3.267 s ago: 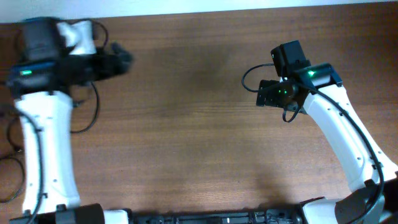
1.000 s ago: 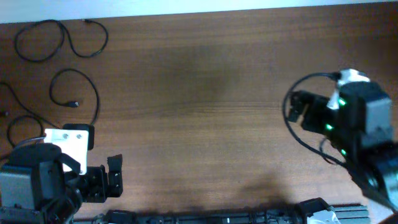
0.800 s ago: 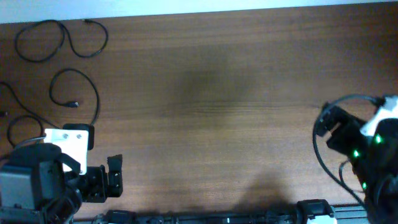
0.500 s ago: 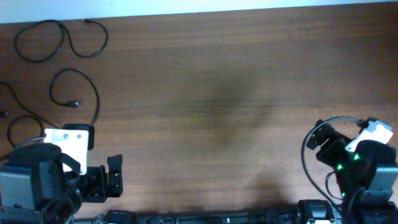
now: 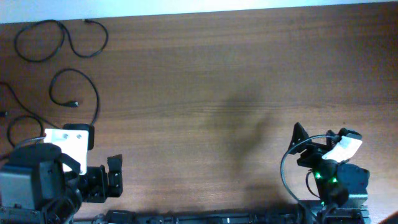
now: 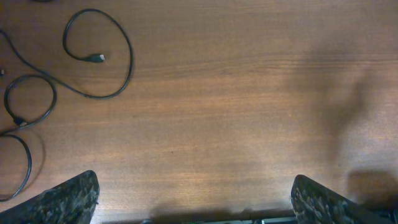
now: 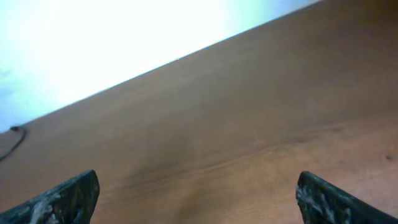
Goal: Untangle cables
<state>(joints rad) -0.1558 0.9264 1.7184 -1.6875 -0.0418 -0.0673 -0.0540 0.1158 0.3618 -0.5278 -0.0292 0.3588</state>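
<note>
Cables (image 5: pixel 65 71) far left on table (image 5: pixel 217 93)

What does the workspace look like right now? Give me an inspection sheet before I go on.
Surface: brown wooden table, bare across the middle and right.
Job's things: cables lie in loose loops at the far left; no tight knot seen; some run off the left edge.
Clutter: nothing seen.
Grippers: left gripper open, empty, at the near left; right gripper open, empty, at the near right.
Cables: a black arm wire loops beside the right arm.
Surroundings: pale strip beyond the far edge; nothing else seen.
</note>
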